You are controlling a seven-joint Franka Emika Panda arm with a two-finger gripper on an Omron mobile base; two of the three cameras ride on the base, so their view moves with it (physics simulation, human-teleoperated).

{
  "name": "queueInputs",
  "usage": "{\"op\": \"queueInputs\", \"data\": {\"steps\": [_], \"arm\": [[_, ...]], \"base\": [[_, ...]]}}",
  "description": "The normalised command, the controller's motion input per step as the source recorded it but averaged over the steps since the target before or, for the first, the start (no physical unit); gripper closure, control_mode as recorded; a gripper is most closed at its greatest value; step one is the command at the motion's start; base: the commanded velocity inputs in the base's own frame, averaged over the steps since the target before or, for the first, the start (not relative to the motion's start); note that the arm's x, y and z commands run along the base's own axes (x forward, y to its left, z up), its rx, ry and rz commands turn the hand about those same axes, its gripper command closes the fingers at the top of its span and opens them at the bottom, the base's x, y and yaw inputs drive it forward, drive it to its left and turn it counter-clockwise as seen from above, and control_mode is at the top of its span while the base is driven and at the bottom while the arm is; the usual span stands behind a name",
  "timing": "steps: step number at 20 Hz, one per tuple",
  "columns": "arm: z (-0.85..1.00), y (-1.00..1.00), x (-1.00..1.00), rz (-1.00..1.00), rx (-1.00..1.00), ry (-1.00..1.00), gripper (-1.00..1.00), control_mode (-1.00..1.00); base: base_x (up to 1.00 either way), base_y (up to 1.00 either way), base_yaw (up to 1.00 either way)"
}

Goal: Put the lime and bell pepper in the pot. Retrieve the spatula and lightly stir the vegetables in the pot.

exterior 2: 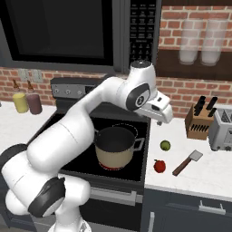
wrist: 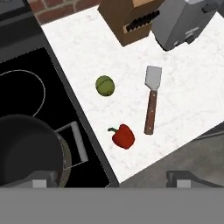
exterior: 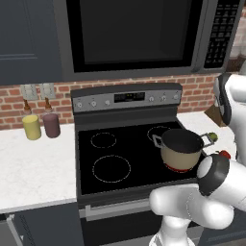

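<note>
The tan pot [exterior 2: 114,147] stands on the front right burner, its dark inside bare. On the white counter to its right lie the green lime [exterior 2: 165,145], the small red bell pepper [exterior 2: 159,166] and the spatula [exterior 2: 187,162], each apart from the others. My gripper [exterior 2: 164,115] hangs high above the counter's left edge, between pot and lime. In the hand view its tips stand wide open around nothing [wrist: 114,180], with the lime [wrist: 105,85], bell pepper [wrist: 124,136], spatula [wrist: 151,105] and pot rim [wrist: 61,151] below.
A wooden knife block [exterior 2: 199,120] and a toaster [exterior 2: 222,129] stand at the back of the right counter. Yellow [exterior: 31,127] and maroon [exterior: 51,125] jars sit left of the stove. The microwave [exterior: 134,33] hangs overhead.
</note>
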Motion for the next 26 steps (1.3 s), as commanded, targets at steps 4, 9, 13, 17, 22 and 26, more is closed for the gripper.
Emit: {"op": "queueInputs", "data": {"steps": [4, 9, 13, 17, 22, 26], "arm": [[-0.37, -0.61, 0.25, -0.03, 0.05, 0.02, -1.00, -1.00], [-0.48, -0.34, 0.36, 0.00, 0.02, 0.01, -1.00, -1.00], [-0.50, -0.29, 0.38, 0.00, 0.02, 0.00, -1.00, -1.00], [-0.40, -0.18, 0.43, 0.00, 0.05, 0.00, -1.00, -1.00], [-0.34, -0.06, 0.40, 0.00, 0.08, 0.00, -1.00, -1.00], [-0.43, 0.00, 0.34, 0.00, 0.12, 0.01, -1.00, -1.00]], "base": [[0.00, 0.00, 0.00], [0.00, 0.00, 0.00], [0.00, 0.00, 0.00], [0.00, 0.00, 0.00], [0.00, 0.00, 0.00], [0.00, 0.00, 0.00]]}}
